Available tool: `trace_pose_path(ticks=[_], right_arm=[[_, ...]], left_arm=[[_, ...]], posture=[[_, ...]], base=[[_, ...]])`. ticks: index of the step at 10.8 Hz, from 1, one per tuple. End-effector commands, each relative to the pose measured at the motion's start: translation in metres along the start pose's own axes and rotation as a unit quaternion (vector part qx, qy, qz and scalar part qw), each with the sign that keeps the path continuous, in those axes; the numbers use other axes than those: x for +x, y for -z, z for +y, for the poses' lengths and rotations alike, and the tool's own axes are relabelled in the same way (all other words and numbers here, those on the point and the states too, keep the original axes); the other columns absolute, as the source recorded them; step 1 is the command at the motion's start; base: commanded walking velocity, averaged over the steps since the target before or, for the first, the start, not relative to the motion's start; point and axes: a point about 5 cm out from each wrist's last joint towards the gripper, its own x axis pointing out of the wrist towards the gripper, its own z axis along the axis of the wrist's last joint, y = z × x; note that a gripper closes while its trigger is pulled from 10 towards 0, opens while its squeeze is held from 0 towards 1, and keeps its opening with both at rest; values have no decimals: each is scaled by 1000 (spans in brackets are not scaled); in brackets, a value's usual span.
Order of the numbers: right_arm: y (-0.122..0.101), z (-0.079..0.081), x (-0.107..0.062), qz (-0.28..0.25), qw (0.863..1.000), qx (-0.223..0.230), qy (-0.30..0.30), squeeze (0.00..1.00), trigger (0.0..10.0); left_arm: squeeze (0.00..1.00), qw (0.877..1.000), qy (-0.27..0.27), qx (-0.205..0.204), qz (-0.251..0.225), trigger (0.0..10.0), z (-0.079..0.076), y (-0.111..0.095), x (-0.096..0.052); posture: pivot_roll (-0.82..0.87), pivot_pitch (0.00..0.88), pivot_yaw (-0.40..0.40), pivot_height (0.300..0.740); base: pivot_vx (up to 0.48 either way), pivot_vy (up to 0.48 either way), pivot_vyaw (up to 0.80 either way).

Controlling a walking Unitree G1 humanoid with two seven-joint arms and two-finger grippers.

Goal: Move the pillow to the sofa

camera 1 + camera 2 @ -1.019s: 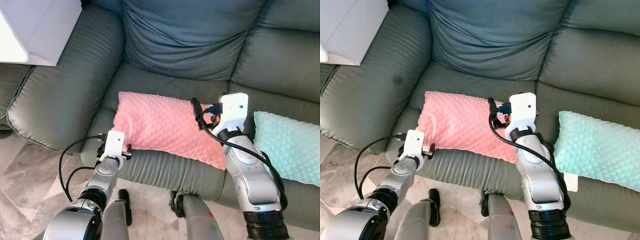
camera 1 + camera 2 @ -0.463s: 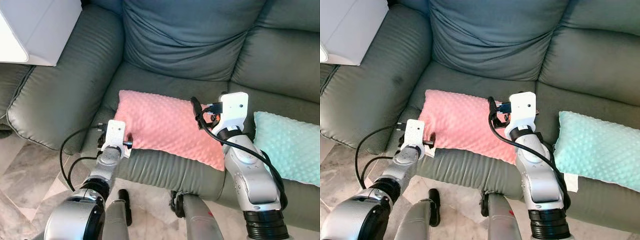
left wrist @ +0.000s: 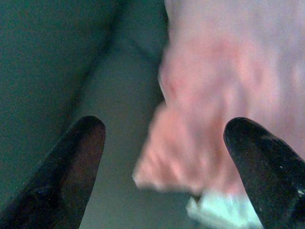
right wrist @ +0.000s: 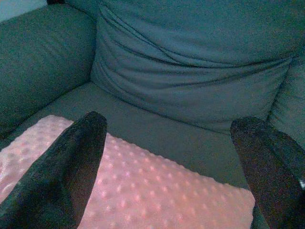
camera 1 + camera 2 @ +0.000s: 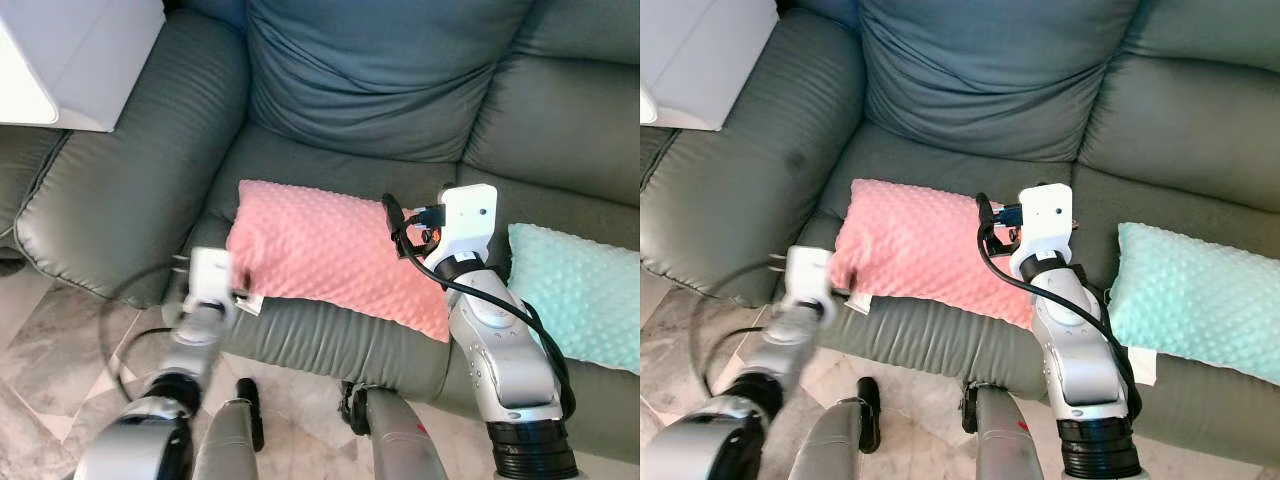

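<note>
A pink dimpled pillow (image 5: 330, 255) lies flat on the seat cushion of the grey-green sofa (image 5: 130, 180), its front edge at the seat's front. My left gripper (image 3: 164, 126) is open at the pillow's front left corner (image 3: 209, 119), which lies ahead between the fingers, untouched; this view is blurred by motion. A white tag (image 3: 224, 212) hangs from that corner. My right gripper (image 4: 169, 121) is open above the pillow's right part (image 4: 143, 186), its fingers wide apart and holding nothing.
A mint-green dimpled pillow (image 5: 580, 300) lies on the sofa seat to the right. A white box-like object (image 5: 70, 60) rests over the left armrest at the upper left. Marble floor (image 5: 50, 370) lies in front of the sofa.
My left arm has pulled a little to the left and back from the pillow's corner and is blurred by motion. The right arm and the pillow have stayed put.
</note>
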Motion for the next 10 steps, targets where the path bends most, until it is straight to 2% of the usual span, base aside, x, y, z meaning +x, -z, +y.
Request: trace_pose_path(ticks=[1, 3, 4, 5, 6, 7, 8, 10], right_arm=[[0, 0, -3, -4, 1000, 2, 0, 0, 10000], [7, 5, -12, 2, 1000, 7, -8, 0, 10000], [11, 7, -15, 9, 1000, 10, -15, 0, 10000], [21, 10, -28, 29, 999, 18, -25, 0, 10000], [25, 10, -31, 36, 999, 18, -28, 0, 10000], [30, 9, -45, 42, 999, 14, -28, 0, 10000], [38, 2, -56, 54, 998, -7, -18, 0, 10000], [40, -5, -58, 47, 999, -24, -7, 0, 10000]], left_arm=[[0, 999, -2, -14, -29, 10000, 7, -1, -5], [0, 991, -19, -38, -127, 10000, 31, -32, -17], [0, 987, -16, -36, -154, 10000, 35, -42, -20], [0, 982, -7, -29, -188, 10000, 38, -54, -27], [0, 981, -6, -26, -194, 10000, 39, -56, -28], [0, 979, -8, -26, -201, 10000, 40, -56, -34], [0, 976, -5, -12, -216, 10000, 37, -58, -45], [0, 976, -7, -10, -219, 10000, 36, -57, -55]], posture=[[-129, 333, -1, 740], [-109, 298, -9, 740], [-98, 282, -14, 740], [-86, 256, -19, 740], [-85, 241, -21, 740], [-86, 222, -19, 740], [-86, 193, -20, 740], [-65, 164, -14, 740]], base=[[0, 0, 0], [0, 0, 0], [0, 0, 0], [0, 0, 0], [0, 0, 0], [0, 0, 0], [0, 0, 0], [0, 0, 0]])
